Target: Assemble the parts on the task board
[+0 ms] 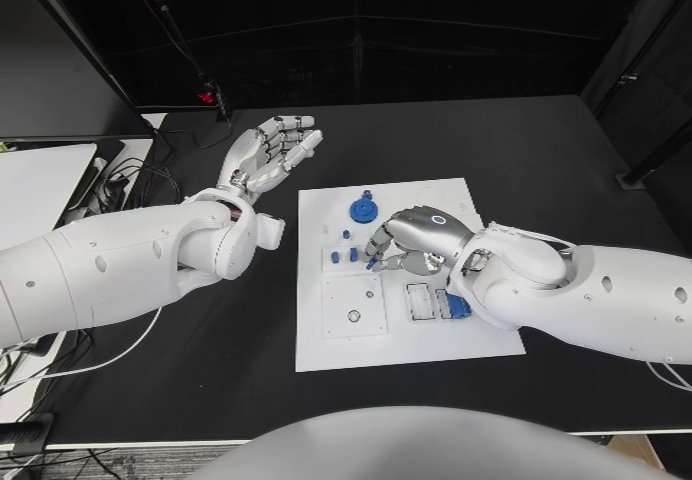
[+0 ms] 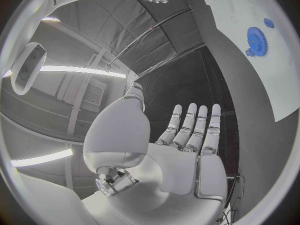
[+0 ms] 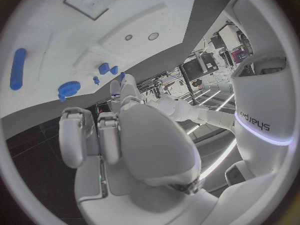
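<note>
Curled over the task board, the right hand is seen; whether anything is held cannot be told. Beside the board's far corner, the left hand is held wide, empty, above the desk.

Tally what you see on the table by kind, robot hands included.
Blue gear: 1
Small blue pegs: 4, as far as shows, one by the right fingertips
Blue bar: 1
White board: 1
Robot hands: 2, the left robot hand and the right robot hand
Total: 9
</note>
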Controlling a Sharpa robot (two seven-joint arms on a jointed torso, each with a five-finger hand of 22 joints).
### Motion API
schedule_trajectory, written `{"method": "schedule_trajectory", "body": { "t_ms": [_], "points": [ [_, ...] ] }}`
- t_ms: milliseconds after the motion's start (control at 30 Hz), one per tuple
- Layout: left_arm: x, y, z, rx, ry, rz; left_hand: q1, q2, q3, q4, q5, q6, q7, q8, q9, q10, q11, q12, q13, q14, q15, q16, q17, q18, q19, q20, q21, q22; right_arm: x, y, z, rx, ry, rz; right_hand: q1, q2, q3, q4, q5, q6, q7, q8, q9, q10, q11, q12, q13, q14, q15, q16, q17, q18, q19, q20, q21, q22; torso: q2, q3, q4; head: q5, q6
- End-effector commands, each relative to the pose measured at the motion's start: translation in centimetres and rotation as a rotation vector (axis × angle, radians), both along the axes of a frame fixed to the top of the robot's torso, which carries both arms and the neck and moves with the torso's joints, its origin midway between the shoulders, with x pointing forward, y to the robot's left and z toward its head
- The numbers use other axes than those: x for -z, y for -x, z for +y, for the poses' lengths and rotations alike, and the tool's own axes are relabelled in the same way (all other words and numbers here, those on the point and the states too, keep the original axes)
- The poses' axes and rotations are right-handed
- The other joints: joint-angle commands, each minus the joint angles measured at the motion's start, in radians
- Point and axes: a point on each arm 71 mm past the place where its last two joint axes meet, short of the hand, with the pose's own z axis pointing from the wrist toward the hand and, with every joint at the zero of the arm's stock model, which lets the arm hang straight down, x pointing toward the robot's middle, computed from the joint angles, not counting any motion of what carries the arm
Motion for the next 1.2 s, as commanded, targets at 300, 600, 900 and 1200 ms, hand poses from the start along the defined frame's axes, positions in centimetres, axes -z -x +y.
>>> {"method": "schedule_trajectory", "body": {
  "t_ms": [300,600,900,1200],
  "points": [
    [-1.2,0.4,0.0,0.031,0.055,-0.152,-0.002,0.010,0.006,0.002,0.005,-0.008,0.153,0.009,-0.003,-0.009,0.000,0.012,-0.002,-0.009,-0.001,0.011,-0.006,0.003,0.006,-0.001,0.006,-0.002,1.9,1.1,1.0,-0.036,0.102,0.048,0.009,0.000,0.010,-0.001,0.002,-0.003,0.007,-0.007,0.000,0.005,0.006,-0.014,-0.001,0.104,0.011,0.002,0.262,0.020,0.051,0.009,-0.011,0.203,0.000,0.0013,-0.0021,0.004,-0.011],
    [-1.1,0.4,0.1,0.031,0.055,-0.151,-0.002,0.012,0.007,0.002,0.005,-0.009,0.153,0.010,-0.003,-0.010,0.000,0.014,-0.003,-0.010,-0.001,0.012,-0.007,0.003,0.006,-0.001,0.006,-0.003,2.3,1.2,1.4,-0.045,0.138,0.048,0.011,0.000,0.012,-0.002,0.002,-0.002,0.007,-0.008,0.000,0.005,0.006,-0.015,-0.001,0.104,0.011,0.002,0.262,0.020,0.050,0.009,-0.012,0.202,0.001,0.0003,-0.0027,0.001,-0.011],
    [-1.1,0.5,0.2,0.031,0.056,-0.151,-0.003,0.015,0.008,0.001,0.005,-0.010,0.153,0.012,-0.004,-0.012,0.000,0.017,-0.004,-0.011,-0.001,0.015,-0.010,0.003,0.005,-0.001,0.006,-0.005,2.4,1.2,1.6,-0.050,0.163,0.047,0.011,0.000,0.013,-0.002,0.002,-0.002,0.008,-0.009,-0.001,0.005,0.006,-0.017,-0.001,0.104,0.011,0.002,0.262,0.021,0.048,0.010,-0.015,0.200,0.001,0.0007,-0.0006,-0.009,-0.012],
    [-1.1,0.5,0.4,0.026,0.054,-0.150,-0.003,0.016,0.008,0.001,0.005,-0.011,0.153,0.013,-0.004,-0.013,0.000,0.019,-0.004,-0.012,-0.001,0.016,-0.011,0.003,0.005,-0.001,0.006,-0.005,2.6,1.2,1.6,-0.051,0.184,0.054,0.010,0.000,0.013,-0.001,0.002,-0.003,0.008,-0.010,-0.001,0.005,0.007,-0.019,-0.001,0.104,0.012,0.002,0.262,0.021,0.048,0.010,-0.016,0.199,0.000,0.0001,0.0000,-0.011,-0.015]
  ]
}}
